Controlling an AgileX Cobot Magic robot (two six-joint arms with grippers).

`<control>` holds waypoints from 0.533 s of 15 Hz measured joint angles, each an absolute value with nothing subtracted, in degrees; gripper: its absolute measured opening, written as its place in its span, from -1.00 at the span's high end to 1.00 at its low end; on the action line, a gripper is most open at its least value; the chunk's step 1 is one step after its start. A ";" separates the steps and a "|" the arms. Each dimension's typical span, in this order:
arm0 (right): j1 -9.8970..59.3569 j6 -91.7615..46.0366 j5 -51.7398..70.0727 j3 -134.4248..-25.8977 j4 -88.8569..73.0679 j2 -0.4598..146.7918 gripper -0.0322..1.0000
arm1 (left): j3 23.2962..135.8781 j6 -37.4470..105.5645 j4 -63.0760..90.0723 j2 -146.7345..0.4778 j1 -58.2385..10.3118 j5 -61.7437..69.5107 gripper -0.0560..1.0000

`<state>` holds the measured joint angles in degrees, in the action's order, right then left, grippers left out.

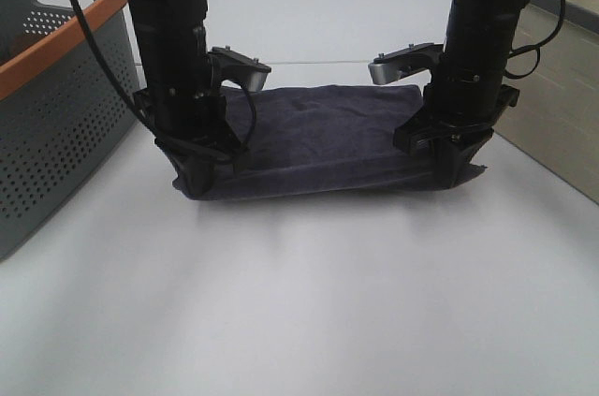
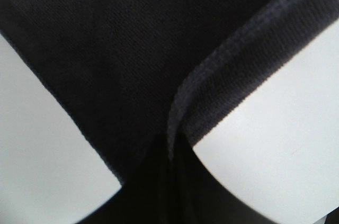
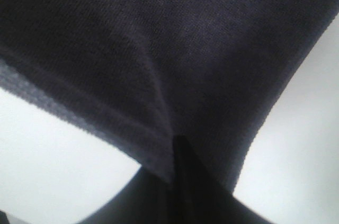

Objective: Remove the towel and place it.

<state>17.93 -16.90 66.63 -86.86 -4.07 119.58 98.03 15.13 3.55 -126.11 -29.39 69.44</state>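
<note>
Towel (image 1: 328,139): dark navy cloth, spread w/ a fold on the white table (image 1: 309,302), between the two arms, beside the grey basket (image 1: 56,124) but apart from it.
Left gripper (image 1: 201,171): down at the towel's near left corner; the wrist view shows cloth (image 2: 159,65) gathered into a pleat running into the closed fingers, so it is pinched on the towel.
Right gripper (image 1: 449,164): same at the near right corner; cloth (image 3: 185,49) converges to the finger tips, clamped on it.
Weight: I judge light; no strain for either arm.
Stiffness: soft terry, no own shape; it will sag in the middle btw. the two holds and hang if lifted.
Slip: the weave looks rough, so good friction in the pads; slipping seems unlikely unless only a thin edge is held.
Fragile: no, can be squeezed hard.
Where to hold: the two near corners, on the stitched hem (image 2: 249,49), which is thicker and gives more to bite; both sides together so the cloth stays flat.
Risk: if the arms move unequal, one corner may pull out or the towel bunches; the far edge may drag on the table.
Tag: not visible here.
</note>
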 joint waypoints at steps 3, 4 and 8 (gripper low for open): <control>18.05 -15.93 69.04 -86.46 -4.93 118.26 0.94 | 96.72 16.50 4.41 -126.11 -29.39 69.27 0.89; 18.05 -15.87 69.16 -85.14 -4.98 118.14 0.94 | 96.60 16.62 5.27 -126.11 -29.39 69.27 0.89; 18.05 -15.58 69.27 -79.13 -4.98 118.14 0.94 | 92.30 16.79 7.96 -125.99 -30.54 69.16 0.89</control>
